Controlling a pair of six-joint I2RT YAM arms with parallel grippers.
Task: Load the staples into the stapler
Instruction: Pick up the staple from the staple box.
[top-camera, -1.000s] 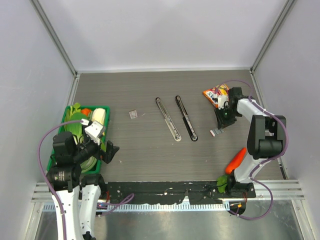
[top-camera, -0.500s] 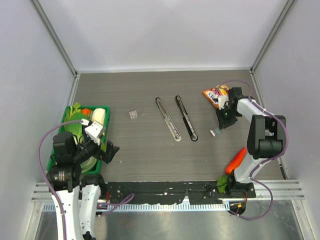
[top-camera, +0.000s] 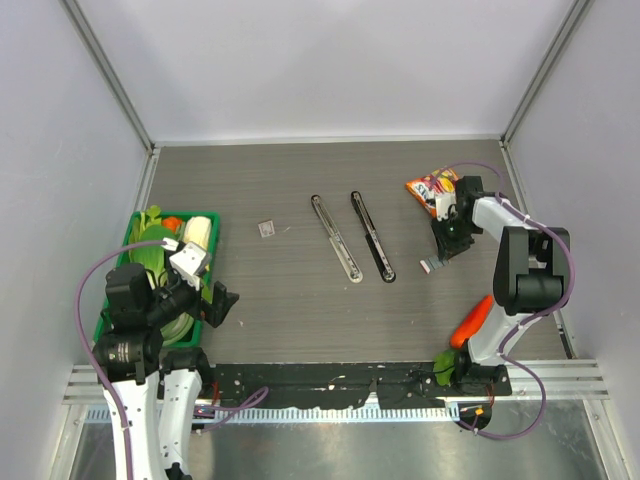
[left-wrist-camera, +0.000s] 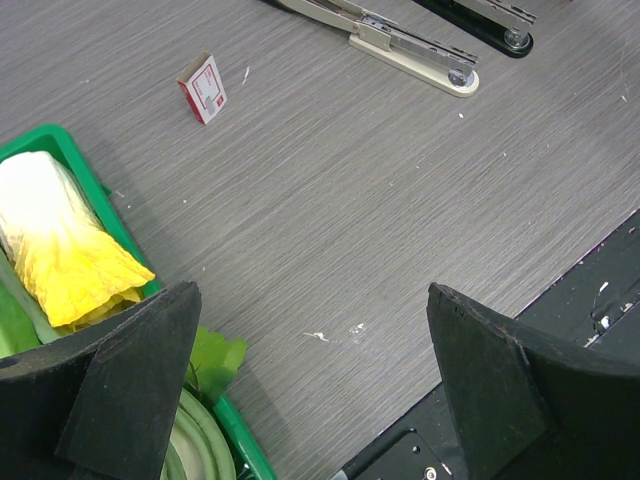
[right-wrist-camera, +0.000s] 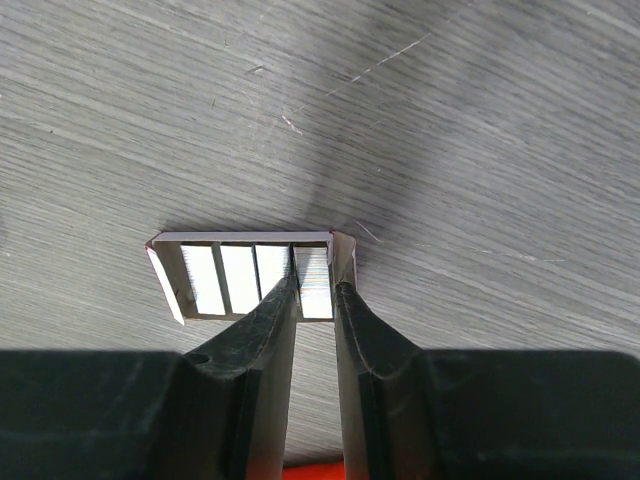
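Observation:
The staples box (top-camera: 266, 228), tiny and white with a red label, lies left of two staplers opened flat, a cream one (top-camera: 335, 238) and a black one (top-camera: 372, 236). The box also shows in the left wrist view (left-wrist-camera: 203, 87). An open white tray (right-wrist-camera: 195, 278) of several staple strips lies on the table at the right (top-camera: 430, 265). My right gripper (right-wrist-camera: 315, 290) is down at the tray, its fingers closed on either side of the rightmost strip (right-wrist-camera: 316, 268). My left gripper (left-wrist-camera: 310, 340) is open and empty, above the table beside the green basket.
A green basket (top-camera: 124, 248) of vegetables stands at the left. An orange-red snack packet (top-camera: 432, 188) lies behind the right gripper. A carrot (top-camera: 472, 320) lies near the right arm's base. The black front rail (left-wrist-camera: 560, 330) edges the table.
The right gripper has shifted very slightly over the tray. The left arm, box and staplers have not moved.

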